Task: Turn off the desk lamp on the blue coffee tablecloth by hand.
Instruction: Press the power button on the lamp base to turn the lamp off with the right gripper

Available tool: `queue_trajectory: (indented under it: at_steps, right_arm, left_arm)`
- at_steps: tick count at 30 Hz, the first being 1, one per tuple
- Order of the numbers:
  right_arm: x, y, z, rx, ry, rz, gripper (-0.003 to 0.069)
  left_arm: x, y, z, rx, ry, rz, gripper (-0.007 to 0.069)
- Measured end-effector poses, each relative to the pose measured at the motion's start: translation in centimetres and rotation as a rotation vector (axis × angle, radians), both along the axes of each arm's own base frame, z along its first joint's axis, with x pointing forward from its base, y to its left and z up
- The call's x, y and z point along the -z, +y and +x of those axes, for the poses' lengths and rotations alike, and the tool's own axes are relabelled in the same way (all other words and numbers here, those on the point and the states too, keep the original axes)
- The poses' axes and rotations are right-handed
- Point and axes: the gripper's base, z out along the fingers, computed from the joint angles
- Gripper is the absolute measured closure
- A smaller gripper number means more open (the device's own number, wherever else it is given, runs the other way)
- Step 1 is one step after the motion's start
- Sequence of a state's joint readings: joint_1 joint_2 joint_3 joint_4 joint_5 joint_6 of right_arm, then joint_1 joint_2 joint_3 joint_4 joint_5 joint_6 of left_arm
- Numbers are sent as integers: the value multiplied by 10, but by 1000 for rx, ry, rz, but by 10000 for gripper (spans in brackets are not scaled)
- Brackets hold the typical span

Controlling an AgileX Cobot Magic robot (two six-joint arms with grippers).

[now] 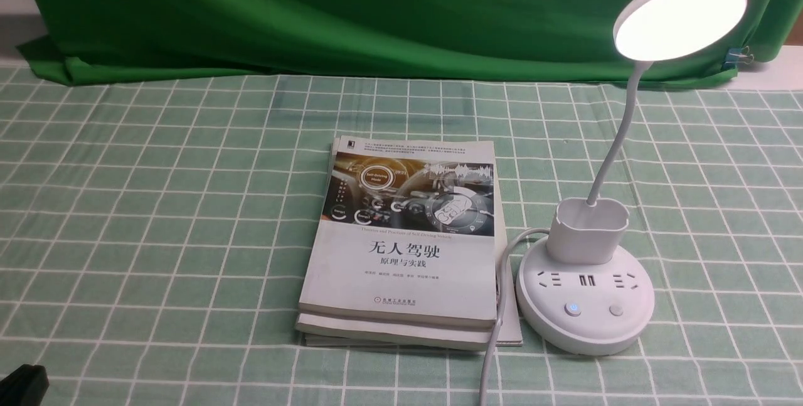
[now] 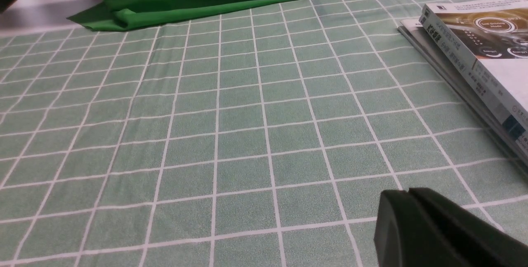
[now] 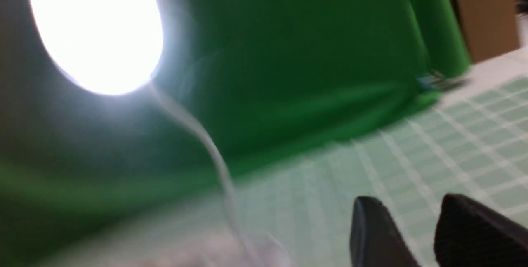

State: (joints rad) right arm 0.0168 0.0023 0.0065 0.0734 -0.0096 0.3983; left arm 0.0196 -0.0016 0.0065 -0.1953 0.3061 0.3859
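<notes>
The desk lamp [image 1: 586, 271] stands on the blue coffee tablecloth [image 1: 157, 218], right of the middle and just beside a stack of books [image 1: 401, 249], and its disc head [image 1: 680, 14] is shining. I judge that the round base [image 1: 583, 324] is the only good place to touch. It looks low, broad and made of hard smooth plastic, so it should bear a press from straight above, while a sideways push may slide it over the soft cloth. The thin neck [image 1: 618, 136] seems bendable and would give way, so nothing should take hold there. On the near part of the base sit a glowing blue button [image 1: 572, 309] and a plain button [image 1: 616, 310]; which one governs the light I cannot tell. The left fingers [image 2: 406, 194] are pressed together with nothing between them, well above the cloth and well apart from the lamp. The right fingers [image 3: 373, 221] stand apart and hold nothing, though that view is blurred.
</notes>
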Motion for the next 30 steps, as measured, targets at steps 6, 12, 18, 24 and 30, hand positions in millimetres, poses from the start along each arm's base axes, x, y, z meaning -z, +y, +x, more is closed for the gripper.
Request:
queue_trajectory:
  at_steps: [6,12,18,24,30]
  right_arm:
    - [-9,-1,-1,-12,-101,152,431]
    - [-29,7,2,-103,181,19,598]
    - [-75,18,22,-242,515,-202,613]
    - [-74,33,80,-362,990,-371,608]
    - [-49,57,129,-532,1200,-420,604]
  left_arm:
    - [0,0,0,0,0,0,624]
    - [0,0,0,0,0,0,624]
    - [0,0,0,0,0,0,624]
    - [0,0,0,0,0,0,624]
    - [0,0,0,0,0,0,624]
